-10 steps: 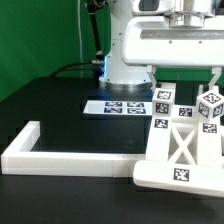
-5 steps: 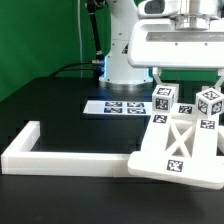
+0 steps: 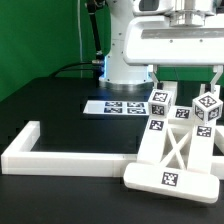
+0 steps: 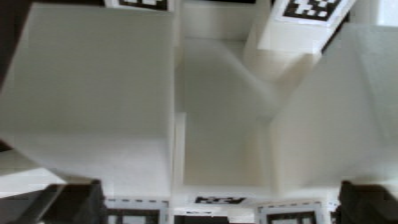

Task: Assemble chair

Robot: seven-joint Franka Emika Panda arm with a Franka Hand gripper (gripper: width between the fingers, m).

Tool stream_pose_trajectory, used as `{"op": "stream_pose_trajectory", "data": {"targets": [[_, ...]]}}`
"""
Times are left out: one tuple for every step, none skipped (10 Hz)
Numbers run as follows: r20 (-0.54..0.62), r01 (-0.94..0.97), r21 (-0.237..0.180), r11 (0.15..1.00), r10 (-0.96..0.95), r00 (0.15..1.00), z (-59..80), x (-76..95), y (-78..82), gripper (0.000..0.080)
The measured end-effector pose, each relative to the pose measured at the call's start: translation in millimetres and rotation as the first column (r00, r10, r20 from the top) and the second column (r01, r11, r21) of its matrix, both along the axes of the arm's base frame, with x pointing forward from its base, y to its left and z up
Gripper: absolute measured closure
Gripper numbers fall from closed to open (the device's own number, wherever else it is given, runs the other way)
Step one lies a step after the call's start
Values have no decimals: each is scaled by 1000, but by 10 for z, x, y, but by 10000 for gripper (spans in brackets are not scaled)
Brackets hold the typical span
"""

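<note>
Item: chair assembly (image 3: 178, 152), cross-braced, tagged, held tilted in the gripper above the black worktop (image 3: 60, 105). Tool (image 4: 210, 203): fingers spread wide, straddling the assembly from above.

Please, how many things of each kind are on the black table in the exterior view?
Border rail: 1
Marker board: 1
Total: 2

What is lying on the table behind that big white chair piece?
Behind the chair piece lies the flat marker board with black-and-white tags, beyond it the robot's white base. The piece covers the table farther toward the exterior view's right.
</note>
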State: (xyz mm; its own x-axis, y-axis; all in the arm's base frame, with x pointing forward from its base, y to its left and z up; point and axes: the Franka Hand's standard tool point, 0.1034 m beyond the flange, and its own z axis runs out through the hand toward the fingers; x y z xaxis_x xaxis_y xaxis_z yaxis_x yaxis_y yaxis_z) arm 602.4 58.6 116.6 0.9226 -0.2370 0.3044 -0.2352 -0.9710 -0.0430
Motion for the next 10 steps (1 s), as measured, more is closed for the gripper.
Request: {"op": "stream_pose_trajectory", "data": {"targets": [[-4, 15, 13, 1000, -15, 1000, 20, -49, 59, 150], [-11, 28, 24, 999, -28, 1000, 4, -133, 140, 150], [1, 36, 26, 999, -36, 999, -25, -182, 218, 150], [25, 29, 18, 999, -29, 999, -45, -190, 257, 150], [53, 20, 9, 1000, -21, 998, -66, -184, 282, 150], [85, 16, 0, 1000, -16, 996, -64, -163, 282, 150], [119, 13, -9, 1000, -12, 993, -60, -121, 278, 150], [146, 6, -17, 1000, -4, 989, -58, -90, 299, 150], [148, 0, -18, 1000, 3, 989, -56, -84, 335, 150], [144, -3, -17, 1000, 5, 990, -52, -77, 353, 150]]}}
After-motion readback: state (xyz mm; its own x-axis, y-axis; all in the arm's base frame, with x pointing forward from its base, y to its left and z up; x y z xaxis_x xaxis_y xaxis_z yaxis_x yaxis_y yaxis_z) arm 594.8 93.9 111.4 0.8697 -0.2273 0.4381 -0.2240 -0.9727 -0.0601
